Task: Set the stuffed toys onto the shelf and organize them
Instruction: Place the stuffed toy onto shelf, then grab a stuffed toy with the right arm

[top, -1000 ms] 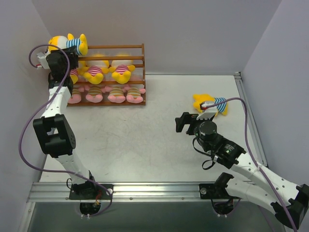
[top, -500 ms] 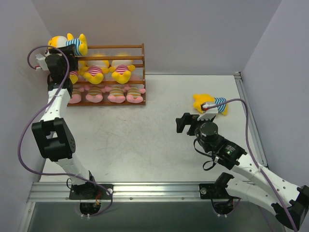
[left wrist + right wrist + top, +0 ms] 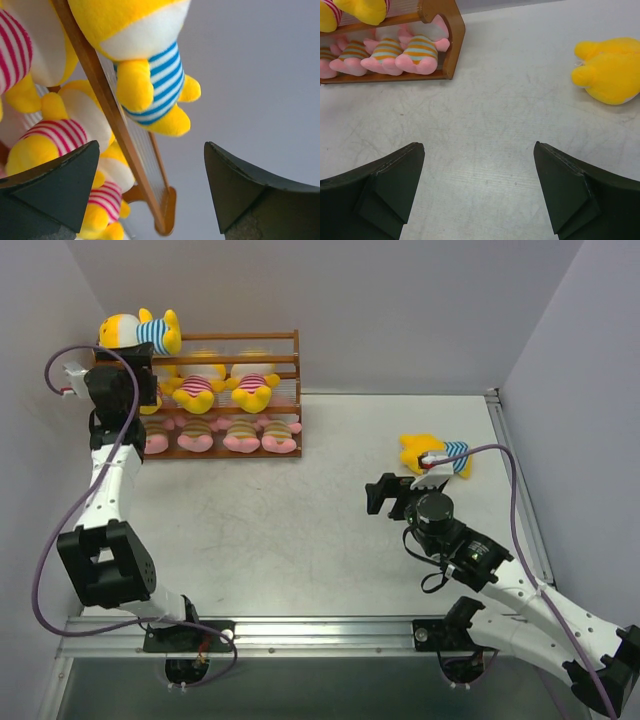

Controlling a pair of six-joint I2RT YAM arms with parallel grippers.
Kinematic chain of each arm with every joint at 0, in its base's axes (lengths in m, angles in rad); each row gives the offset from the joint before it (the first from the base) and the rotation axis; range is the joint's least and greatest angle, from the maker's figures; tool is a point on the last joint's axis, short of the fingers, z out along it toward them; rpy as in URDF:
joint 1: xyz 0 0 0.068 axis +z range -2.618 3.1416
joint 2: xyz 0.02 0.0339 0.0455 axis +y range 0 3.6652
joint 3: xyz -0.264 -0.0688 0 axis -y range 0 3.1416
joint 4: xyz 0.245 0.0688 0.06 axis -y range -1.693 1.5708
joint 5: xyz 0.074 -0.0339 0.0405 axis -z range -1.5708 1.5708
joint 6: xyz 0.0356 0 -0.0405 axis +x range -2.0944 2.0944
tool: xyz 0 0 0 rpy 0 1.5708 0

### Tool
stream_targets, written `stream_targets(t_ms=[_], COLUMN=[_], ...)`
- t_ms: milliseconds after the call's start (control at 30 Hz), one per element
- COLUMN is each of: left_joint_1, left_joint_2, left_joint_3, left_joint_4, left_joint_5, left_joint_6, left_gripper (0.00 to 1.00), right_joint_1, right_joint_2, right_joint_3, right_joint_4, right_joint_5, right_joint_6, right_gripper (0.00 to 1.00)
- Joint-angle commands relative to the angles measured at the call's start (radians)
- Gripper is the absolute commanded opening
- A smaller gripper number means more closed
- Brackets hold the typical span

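The shelf (image 3: 270, 337) stands at the back left. One larger yellow stuffed toy in a blue-striped shirt (image 3: 140, 332) lies on the left end of its top tier, also seen in the left wrist view (image 3: 150, 75). Yellow toys in pink stripes (image 3: 225, 388) fill the middle tier and pink toys (image 3: 220, 435) the bottom. My left gripper (image 3: 125, 365) hangs open at the shelf's left end, just below the top toy, with nothing between its jaws (image 3: 150, 150). A second blue-striped yellow toy (image 3: 437, 455) lies on the table at the right. My right gripper (image 3: 385, 495) is open and empty (image 3: 479, 150), left of that toy (image 3: 610, 70).
Grey walls close in the table on the left, back and right. A metal rail (image 3: 300, 635) runs along the near edge by the arm bases. The right half of the shelf's top tier (image 3: 250, 345) holds no toy.
My left gripper has opened wide and shifted slightly toward the near side at the shelf's left end, leaving the blue-striped toy on the top tier. The right arm has barely moved.
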Motion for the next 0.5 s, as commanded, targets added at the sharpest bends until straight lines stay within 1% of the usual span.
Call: stream_targets(t_ms=[0, 67, 100, 133, 167, 200, 367, 400, 467], left_joint_1=[0.021, 0.032, 0.035, 0.038, 0.039, 0.041, 0.044, 0.044, 0.044], left_joint_2=[-0.199, -0.289, -0.317, -0.344, -0.395, -0.415, -0.538, -0.552, -0.594], left_joint_3=[-0.020, -0.002, 0.004, 0.009, 0.018, 0.024, 0.045, 0.047, 0.044], left_joint_4=[-0.068, -0.137, -0.204, -0.229, -0.251, -0.289, -0.423, -0.465, -0.505], left_joint_5=[-0.006, -0.012, -0.011, -0.012, -0.015, -0.011, 0.008, 0.032, 0.052], left_joint_6=[0.202, 0.293, 0.383, 0.427, 0.470, 0.555, 0.738, 0.787, 0.835], left_gripper=[0.94, 0.97, 0.97, 0.97, 0.95, 0.95, 0.94, 0.94, 0.94], right_joint_1=[-0.006, -0.008, -0.009, -0.009, -0.011, -0.011, -0.023, -0.025, -0.034], right_joint_2=[-0.009, -0.006, -0.002, 0.001, 0.006, 0.015, 0.033, 0.040, 0.047], right_joint_3=[0.039, 0.044, 0.050, 0.055, 0.061, 0.065, 0.121, 0.131, 0.160], right_joint_4=[0.013, 0.004, -0.002, -0.016, -0.022, -0.029, -0.067, -0.094, -0.130], right_joint_5=[0.047, 0.061, 0.068, 0.090, 0.100, 0.108, 0.154, 0.162, 0.194], right_joint_6=[-0.010, -0.007, -0.001, 0.002, 0.009, 0.009, 0.035, 0.038, 0.041], right_gripper=[0.96, 0.96, 0.96, 0.96, 0.96, 0.96, 0.97, 0.98, 0.99])
